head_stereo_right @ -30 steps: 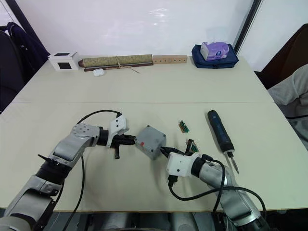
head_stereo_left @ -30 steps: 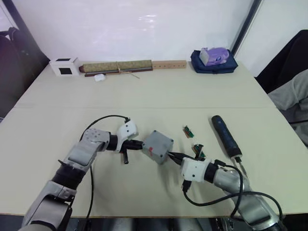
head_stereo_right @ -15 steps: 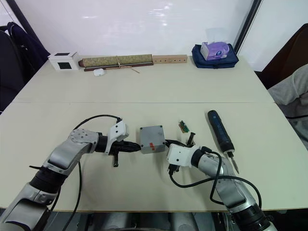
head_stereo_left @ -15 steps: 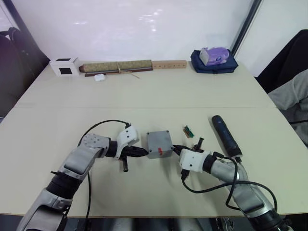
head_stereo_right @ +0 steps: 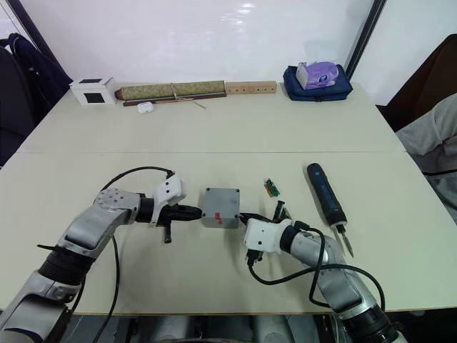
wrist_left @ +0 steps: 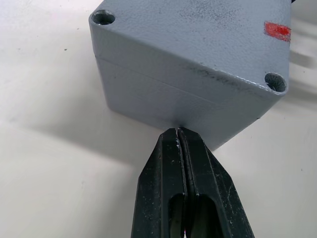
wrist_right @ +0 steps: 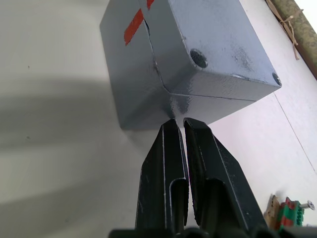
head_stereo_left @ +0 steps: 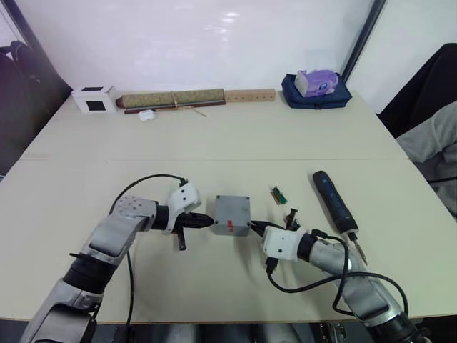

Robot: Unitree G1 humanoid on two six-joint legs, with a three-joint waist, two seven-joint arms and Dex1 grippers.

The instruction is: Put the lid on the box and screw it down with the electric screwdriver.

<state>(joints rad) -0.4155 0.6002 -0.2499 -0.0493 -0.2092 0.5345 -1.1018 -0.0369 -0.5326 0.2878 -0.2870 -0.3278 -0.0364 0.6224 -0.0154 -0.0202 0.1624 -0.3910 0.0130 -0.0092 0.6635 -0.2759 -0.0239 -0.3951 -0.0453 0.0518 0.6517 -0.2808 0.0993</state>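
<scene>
Fingers of both grippers are pressed closed, empty: left gripper (wrist_left: 179, 133) and right gripper (wrist_right: 178, 122) tips meet opposite walls of the lidded box (head_stereo_left: 232, 214). Screwdriver (head_stereo_left: 335, 205) lies apart, toward the right edge.

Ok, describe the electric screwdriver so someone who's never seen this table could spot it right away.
Start at the beige table and look to the robot's right side of its near half. Past the grey box and the little green circuit boards lies the electric screwdriver. It is the one long dark pen-shaped thing there, ending in a thin metal bit.
</scene>
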